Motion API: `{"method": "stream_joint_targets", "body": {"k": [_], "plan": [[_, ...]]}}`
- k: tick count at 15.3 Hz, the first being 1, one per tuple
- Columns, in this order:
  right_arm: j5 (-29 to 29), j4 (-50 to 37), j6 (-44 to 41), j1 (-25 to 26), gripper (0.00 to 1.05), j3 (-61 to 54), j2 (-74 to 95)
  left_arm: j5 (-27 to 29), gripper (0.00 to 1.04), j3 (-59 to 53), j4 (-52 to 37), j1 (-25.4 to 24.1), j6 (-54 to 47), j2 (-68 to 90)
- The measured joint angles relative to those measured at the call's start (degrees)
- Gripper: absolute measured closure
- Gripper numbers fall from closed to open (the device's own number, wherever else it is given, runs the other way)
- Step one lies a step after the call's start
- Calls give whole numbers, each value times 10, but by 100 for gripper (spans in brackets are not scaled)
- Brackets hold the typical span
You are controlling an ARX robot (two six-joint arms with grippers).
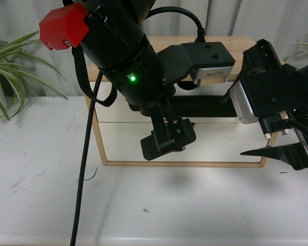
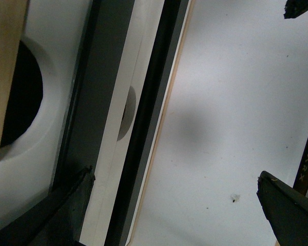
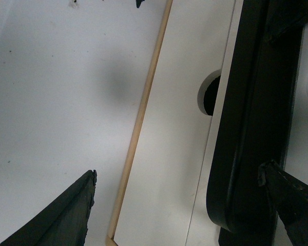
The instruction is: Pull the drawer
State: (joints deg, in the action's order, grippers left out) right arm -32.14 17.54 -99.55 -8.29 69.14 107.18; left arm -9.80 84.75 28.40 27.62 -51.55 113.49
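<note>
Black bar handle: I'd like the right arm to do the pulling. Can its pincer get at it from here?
Probably yes. The right pincer is open, and the black bar handle lies close ahead, partly between its fingers, with nothing across the way.

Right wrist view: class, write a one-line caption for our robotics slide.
Open right hand at the black drawer handle, one finger overlapping it, above the white table.

The drawer [image 1: 118,115] has a plain white front and a black bar handle [image 1: 205,105]. The cabinet frame [image 1: 98,143] is light wood. The surface [image 1: 41,169] is white with dark specks. The cap [image 1: 64,26] is red, the indicator light [image 1: 132,78] green, the cable [image 1: 82,179] black, and the plant leaves [image 1: 5,56] green.
</note>
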Motion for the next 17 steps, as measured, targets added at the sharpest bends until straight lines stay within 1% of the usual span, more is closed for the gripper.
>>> {"method": "stream_joint_targets", "body": {"k": [6, 9, 10, 12, 17], "plan": [[4, -19, -5, -4, 6, -5, 27, -8, 7, -10, -14, -6, -10, 2], [4, -30, -6, -7, 6, -8, 31, -13, 7, -12, -16, -3, -10, 3], [4, -31, -7, -7, 6, -9, 31, -27, 7, -15, -13, 0, -9, 3], [1, -37, -11, -7, 6, -15, 31, -36, 7, -25, -12, 10, -13, 9], [3, -30, -8, -7, 6, -25, 34, -37, 7, -28, -13, 11, -14, 10]]}}
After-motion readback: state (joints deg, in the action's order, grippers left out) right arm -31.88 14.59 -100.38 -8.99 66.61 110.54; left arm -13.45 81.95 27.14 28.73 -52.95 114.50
